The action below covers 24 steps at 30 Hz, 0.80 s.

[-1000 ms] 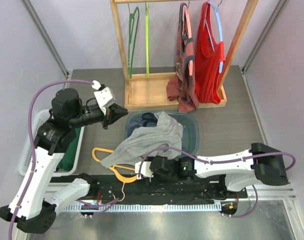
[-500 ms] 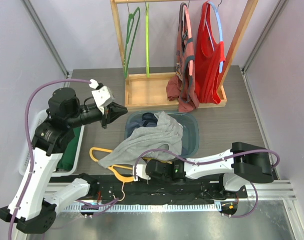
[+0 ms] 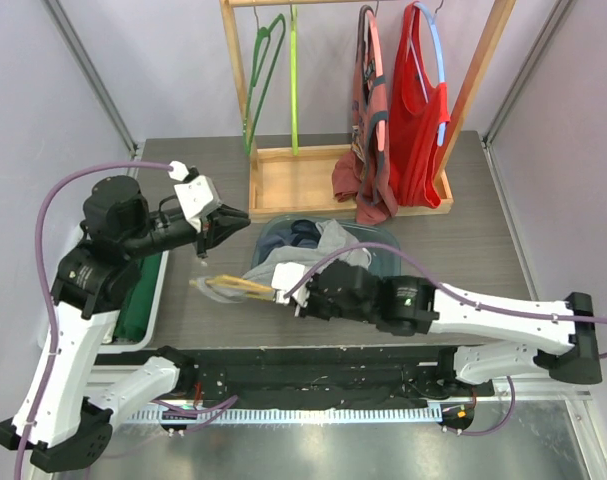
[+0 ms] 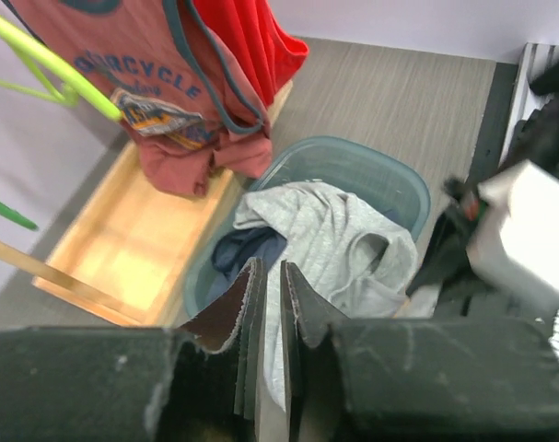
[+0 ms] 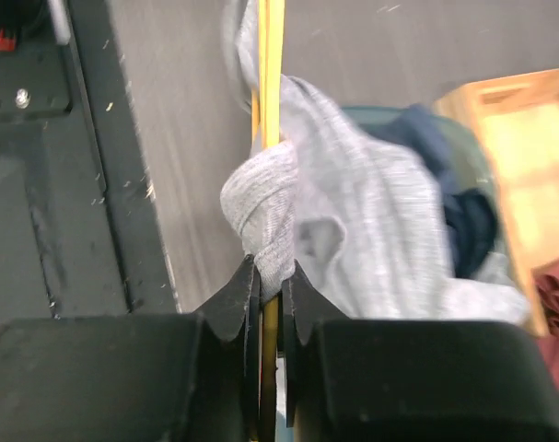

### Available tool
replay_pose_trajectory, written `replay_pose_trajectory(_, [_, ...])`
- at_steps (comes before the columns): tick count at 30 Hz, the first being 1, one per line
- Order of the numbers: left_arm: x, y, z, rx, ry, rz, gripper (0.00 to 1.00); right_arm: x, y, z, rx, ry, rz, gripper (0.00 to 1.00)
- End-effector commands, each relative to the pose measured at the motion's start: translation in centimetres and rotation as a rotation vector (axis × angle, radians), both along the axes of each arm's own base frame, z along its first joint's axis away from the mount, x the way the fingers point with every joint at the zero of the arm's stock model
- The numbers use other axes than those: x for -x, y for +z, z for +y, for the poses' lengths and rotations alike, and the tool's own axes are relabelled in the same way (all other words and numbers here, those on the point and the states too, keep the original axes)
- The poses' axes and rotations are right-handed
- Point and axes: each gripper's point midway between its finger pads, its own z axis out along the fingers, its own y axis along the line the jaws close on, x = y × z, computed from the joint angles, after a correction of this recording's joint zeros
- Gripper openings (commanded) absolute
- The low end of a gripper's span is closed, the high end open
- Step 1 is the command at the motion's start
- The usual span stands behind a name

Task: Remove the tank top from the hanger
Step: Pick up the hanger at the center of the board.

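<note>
From where I stood, the right gripper (image 5: 272, 276) was pinched tight on the yellow hanger (image 5: 273, 55), with a bunched fold of the grey tank top (image 5: 353, 212) caught between its fingers along with the bar. It held the hanger out over the table, just beside the teal bin (image 3: 388, 250). The tank top hung from the hanger at one end and trailed into the bin at the other, lying over some dark blue cloth.

The left gripper (image 4: 270, 295) hovered above the table to the left, well apart from the garment. Its fingers were pressed nearly together and held nothing (only a thin slit showed between them).

I judged the work to be mid-step: the hanger was secured, but the top was not yet off it. The next move seemed to belong to both arms. The left would need to open its fingers, close on the hanger as the right brought it over, and hold it while the right let go.
</note>
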Motion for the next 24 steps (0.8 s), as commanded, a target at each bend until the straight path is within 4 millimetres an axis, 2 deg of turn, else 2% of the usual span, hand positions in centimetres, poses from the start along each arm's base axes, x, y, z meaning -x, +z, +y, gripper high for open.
replay_pose_trajectory(1, [2.1, 4.1, 1.2, -0.006, -0.021, -0.179, 0.16, -1.4, 2.7, -2.4, 0.011, -0.012, -0.01, 0.08])
replay_pose_trajectory(2, [2.0, 5.8, 1.9, -0.018, 0.012, -0.255, 0.18, -1.9, 3.0, -2.9, 0.022, -0.012, -0.029, 0.07])
replay_pose_trajectory(4, [1.4, 7.1, 2.7, -0.034, 0.073, -0.291, 0.18, -2.8, 4.0, -4.2, 0.014, -0.033, -0.054, 0.02])
replay_pose_trajectory(5, [0.6, 8.4, 3.9, -0.042, 0.156, -0.329, 0.17, -3.1, 4.4, -4.7, 0.012, -0.035, -0.079, 0.02])
replay_pose_trajectory(6, [0.5, 10.5, 4.5, -0.022, 0.198, -0.382, 0.15, -3.4, 4.8, -5.3, 0.007, -0.049, -0.1, 0.01])
replay_pose_trajectory(8, [-0.1, 12.0, 5.1, -0.007, 0.25, -0.399, 0.12, -3.9, 5.8, -6.9, -0.002, -0.079, -0.149, 0.01])
replay_pose_trajectory(9, [0.3, 12.7, 5.1, 0.003, 0.242, -0.406, 0.11, -4.4, 6.2, -7.6, -0.001, -0.11, -0.174, 0.01])
replay_pose_trajectory(13, [0.0, 10.9, 3.8, -0.014, 0.178, -0.345, 0.12, -5.3, 9.4, -10.7, -0.045, -0.184, -0.249, 0.01])
replay_pose_trajectory(14, [0.0, 10.5, 3.6, -0.019, 0.165, -0.331, 0.15, -5.4, 10.5, -11.8, -0.073, -0.208, -0.267, 0.01])
replay_pose_trajectory(15, [0.2, 9.8, 3.1, -0.024, 0.127, -0.309, 0.18, -5.4, 11.4, -12.6, -0.09, -0.221, -0.282, 0.01])
replay_pose_trajectory(16, [0.4, 9.4, 2.8, -0.035, 0.096, -0.308, 0.28, -5.4, 12.3, -13.3, -0.114, -0.235, -0.291, 0.01])
replay_pose_trajectory(17, [0.6, 9.1, 2.5, -0.04, 0.072, -0.301, 0.35, -5.1, 13.6, -14.3, -0.156, -0.247, -0.303, 0.01])
replay_pose_trajectory(19, [0.8, 8.4, 1.7, -0.043, 0.016, -0.274, 0.47, -4.6, 15.0, -15.1, -0.204, -0.252, -0.31, 0.01])
replay_pose_trajectory(21, [0.6, 7.7, 1.2, -0.05, -0.014, -0.248, 0.5, -4.1, 16.2, -15.9, -0.253, -0.251, -0.317, 0.01])
replay_pose_trajectory(24, [0.2, 6.2, 0.6, -0.077, -0.059, -0.214, 0.51, -3.4, 17.1, -16.3, -0.292, -0.236, -0.315, 0.01])
